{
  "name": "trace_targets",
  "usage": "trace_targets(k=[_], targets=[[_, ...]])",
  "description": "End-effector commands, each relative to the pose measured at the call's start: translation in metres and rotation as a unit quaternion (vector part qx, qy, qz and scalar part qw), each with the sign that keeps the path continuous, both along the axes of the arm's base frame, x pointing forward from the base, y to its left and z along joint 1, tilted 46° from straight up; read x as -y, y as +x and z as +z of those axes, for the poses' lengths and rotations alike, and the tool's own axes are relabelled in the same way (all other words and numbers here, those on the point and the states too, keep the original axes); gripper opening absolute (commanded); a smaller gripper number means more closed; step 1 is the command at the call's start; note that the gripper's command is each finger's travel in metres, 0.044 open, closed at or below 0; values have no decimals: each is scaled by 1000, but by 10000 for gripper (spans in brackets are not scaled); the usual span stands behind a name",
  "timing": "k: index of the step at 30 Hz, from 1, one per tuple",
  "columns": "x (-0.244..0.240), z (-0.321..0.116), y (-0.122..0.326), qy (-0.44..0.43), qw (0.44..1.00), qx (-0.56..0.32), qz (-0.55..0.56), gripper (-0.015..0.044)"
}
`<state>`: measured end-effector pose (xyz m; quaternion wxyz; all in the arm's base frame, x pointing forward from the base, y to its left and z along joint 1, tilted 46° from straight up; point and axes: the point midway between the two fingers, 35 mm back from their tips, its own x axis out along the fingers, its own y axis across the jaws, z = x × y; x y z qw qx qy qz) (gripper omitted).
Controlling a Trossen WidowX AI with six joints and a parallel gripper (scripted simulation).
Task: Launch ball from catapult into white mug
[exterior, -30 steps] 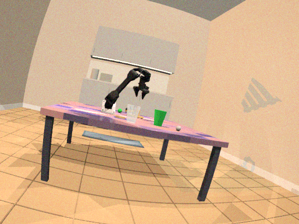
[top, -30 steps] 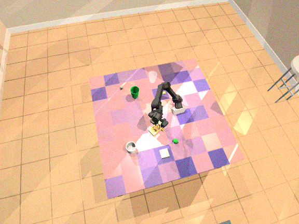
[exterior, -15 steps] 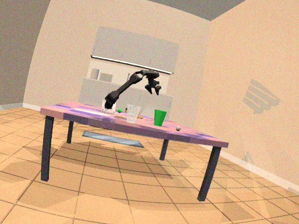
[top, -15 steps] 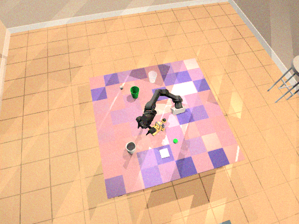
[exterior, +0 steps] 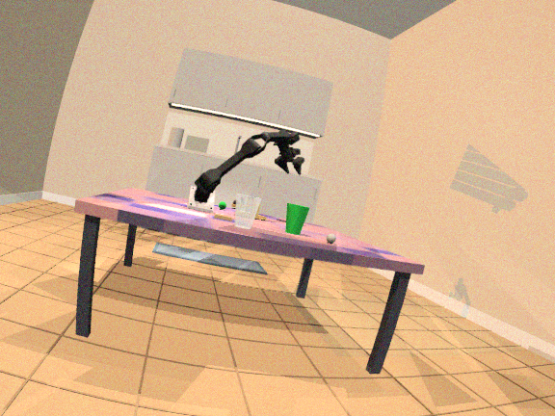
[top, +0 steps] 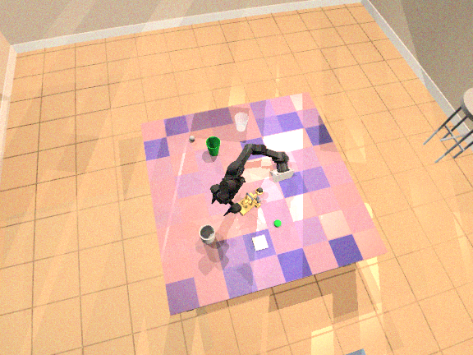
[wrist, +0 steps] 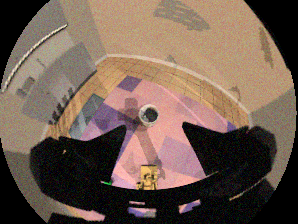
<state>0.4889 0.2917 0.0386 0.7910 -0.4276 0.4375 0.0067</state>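
Observation:
The yellow catapult (top: 248, 203) (wrist: 148, 175) stands near the middle of the table. A dark round thing (top: 259, 191) sits at its end nearer the arm's base; it looks like a ball in the cup, but is too small to be sure. The white mug (top: 208, 241) (wrist: 149, 115) stands upright beyond the catapult's other end, dark inside; I cannot tell whether anything lies in it. My gripper (top: 219, 208) (exterior: 294, 172) (wrist: 154, 125) is open and empty, high above the table between the catapult and the mug.
A green ball (top: 277, 223) (exterior: 222, 205) and a white square (top: 259, 242) lie on the catapult's far side from the green cup (top: 213, 145) (exterior: 296, 219). A clear cup (top: 241, 122) (exterior: 247, 212) and a grey ball (top: 191, 139) (exterior: 330, 238) are also on the table.

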Motion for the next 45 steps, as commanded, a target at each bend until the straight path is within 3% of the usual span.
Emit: trace_targets(k=[1, 9, 26, 38, 45], targets=[[0, 2, 2, 0, 1000, 4, 1, 440], [1, -6, 10, 2, 1000, 8, 5, 440], [1, -6, 10, 2, 1000, 8, 5, 0], [1, -7, 9, 0, 1000, 6, 6, 0], [-3, -32, -24, -68, 995, -54, 51, 0]])
